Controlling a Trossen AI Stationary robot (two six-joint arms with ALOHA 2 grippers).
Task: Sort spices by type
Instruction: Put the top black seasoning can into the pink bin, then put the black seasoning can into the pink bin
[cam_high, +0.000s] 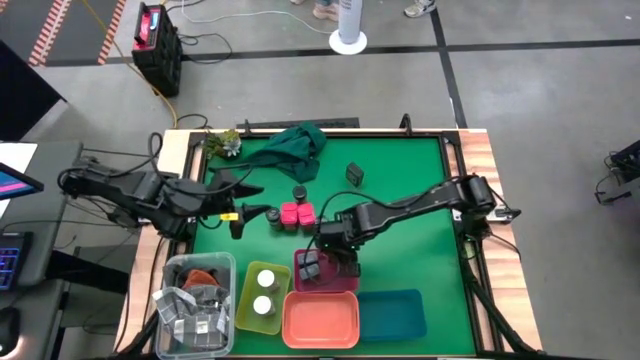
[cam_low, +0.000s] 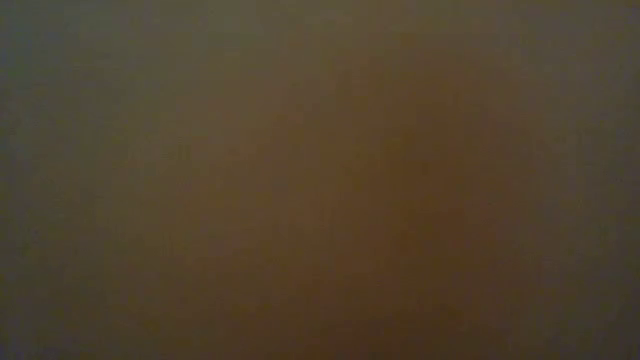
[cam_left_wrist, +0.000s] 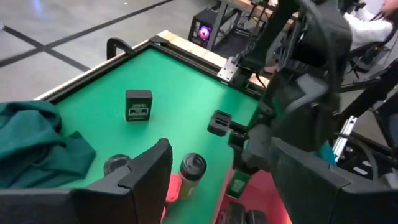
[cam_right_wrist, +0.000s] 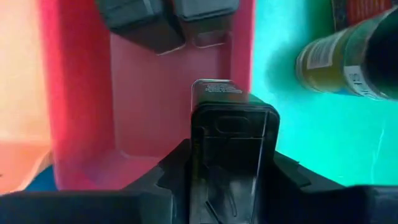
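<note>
Green felt table framed in pale wood, standing on a grey concrete floor crossed by dark lines; a white round stand base and a black and red box beyond the far edge. Low view entirely dark brown, nothing readable. Dark green cloth bunched at the far side, a small plant beside it.

Along the near edge, 4 trays: yellow tray with 2 white-lidded round jars, orange tray, blue tray, pink tray with dark grey square boxes at one end. Clear bin of packets left of the yellow tray.

Right gripper over the pink tray, fingers closed on a dark grey square box; pale print on its lid too small to read. Left gripper partly open and empty, near the bright pink blocks. A dark round jar just beyond them; another standing upright, label lettering illegible. 1 more grey box alone mid-table, green label unreadable.
</note>
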